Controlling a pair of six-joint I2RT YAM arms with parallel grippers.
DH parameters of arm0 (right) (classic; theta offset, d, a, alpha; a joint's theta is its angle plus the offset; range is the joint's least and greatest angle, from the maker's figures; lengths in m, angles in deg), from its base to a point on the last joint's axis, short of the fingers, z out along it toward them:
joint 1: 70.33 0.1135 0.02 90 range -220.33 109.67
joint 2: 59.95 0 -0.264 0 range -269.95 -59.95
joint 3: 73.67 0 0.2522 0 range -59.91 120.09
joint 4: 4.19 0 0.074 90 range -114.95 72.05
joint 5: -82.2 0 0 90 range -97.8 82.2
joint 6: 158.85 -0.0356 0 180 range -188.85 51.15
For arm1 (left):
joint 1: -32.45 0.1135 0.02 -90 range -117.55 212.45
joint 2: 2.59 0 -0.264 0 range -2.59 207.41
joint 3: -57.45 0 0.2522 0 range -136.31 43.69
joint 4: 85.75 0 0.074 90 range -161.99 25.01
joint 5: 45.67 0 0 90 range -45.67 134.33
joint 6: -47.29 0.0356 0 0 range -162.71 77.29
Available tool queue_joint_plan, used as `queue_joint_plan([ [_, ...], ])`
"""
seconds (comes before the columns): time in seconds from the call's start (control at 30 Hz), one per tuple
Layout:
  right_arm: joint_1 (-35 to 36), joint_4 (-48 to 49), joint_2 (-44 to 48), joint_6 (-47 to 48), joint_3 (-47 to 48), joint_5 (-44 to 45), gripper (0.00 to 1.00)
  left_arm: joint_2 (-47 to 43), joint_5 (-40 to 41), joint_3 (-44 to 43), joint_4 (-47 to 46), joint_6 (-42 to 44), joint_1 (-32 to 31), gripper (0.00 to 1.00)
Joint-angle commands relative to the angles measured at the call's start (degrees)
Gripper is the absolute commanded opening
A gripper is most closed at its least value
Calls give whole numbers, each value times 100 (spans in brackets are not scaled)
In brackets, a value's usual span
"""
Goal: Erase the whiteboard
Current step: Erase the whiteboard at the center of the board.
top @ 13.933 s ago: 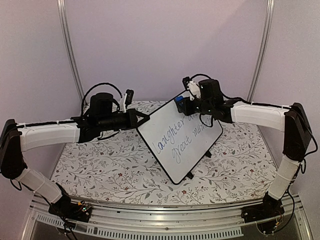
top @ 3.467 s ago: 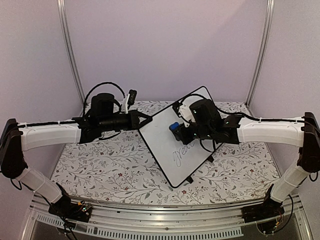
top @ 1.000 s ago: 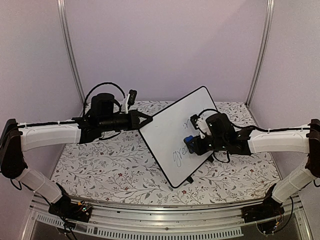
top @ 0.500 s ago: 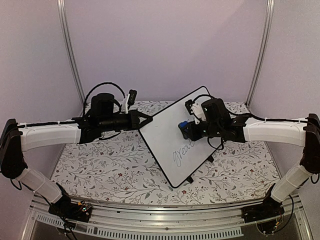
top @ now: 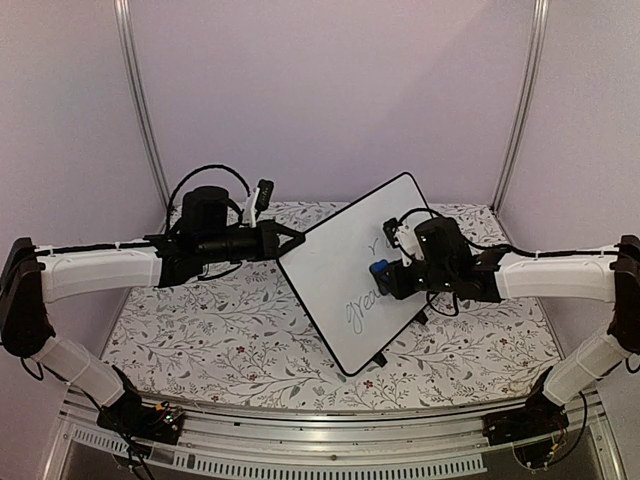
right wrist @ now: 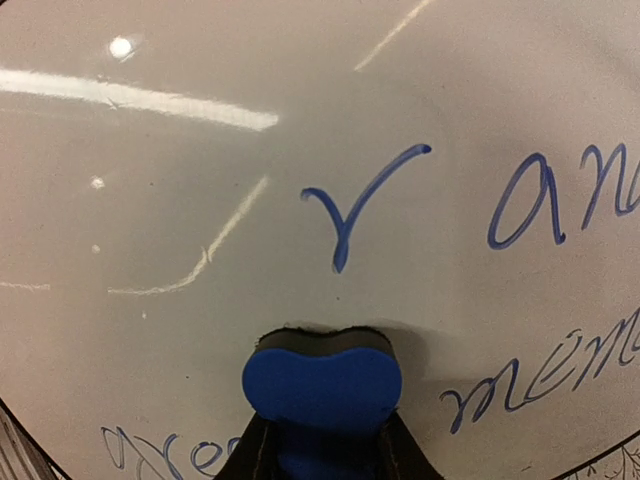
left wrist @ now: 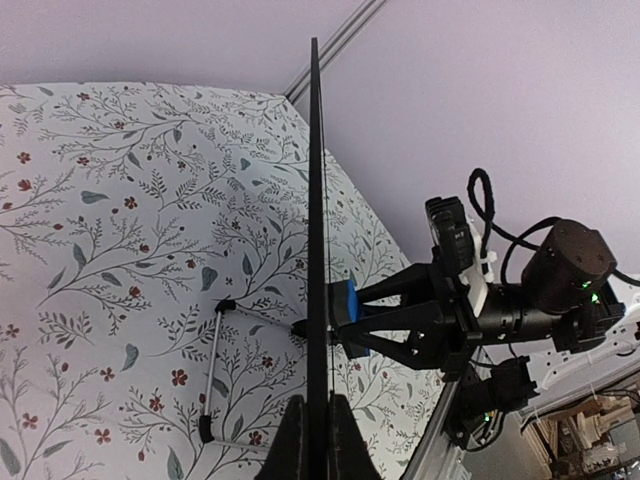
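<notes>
**L:** left gripper (left wrist: 316, 448) jaws pinched almost together on the thin black rim of the whiteboard (top: 335, 290). Board runs straight out ahead of these jaws, edge-on to the wrist cam, and is held tilted. Can't tell if its low corner rests on the table.

**R:** right gripper (top: 386, 277) clamped narrow on the blue eraser (right wrist: 322, 385), pad flat on the board face just ahead of the fingertips.

**Writing left on board:**
- Lone "r" (right wrist: 352, 205) dead ahead of the eraser, near.
- "an" (right wrist: 560, 200) ahead & to the right.
- "mem…" (right wrist: 540, 380) beside the jaws, right.
- "grea…" (right wrist: 160, 448) low, left of the jaws.

Prob. partway through, several strokes to go.

**Risks (my read):**
- R presses the face while L pinches one edge only, so the board could pivot or slide in that grip. Rim is glossy, contact is small.
- Too little pressure would leave smears. The pad is narrow and could skip the words flanking the jaws.
- A hard sideways drag might twist the eraser in R's jaws.
- Wire stand leg (left wrist: 212, 375) behind the board could snag the cover if the board sags.

**Surface/room:**
- Table (top: 200, 330) has a floral-print cover, pale w/ small red blooms.
- Plain lilac wall (top: 330, 90), metal posts (top: 140, 100) at the back.
- Board face is shiny, w/ glare streaks.
</notes>
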Motion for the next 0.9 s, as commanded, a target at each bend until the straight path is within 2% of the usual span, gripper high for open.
queue_joint_plan([
  [0.0,-107,-156,-59,-109,13,25,16,-46,-740,-14,-114,125,-301,0],
  [0.37,-244,-195,-476,170,909,24,16,-70,-730,-16,-110,131,-308,0],
  [0.87,-253,-98,62,-213,-211,-184,15,-142,-790,-5,-131,100,-312,0],
])
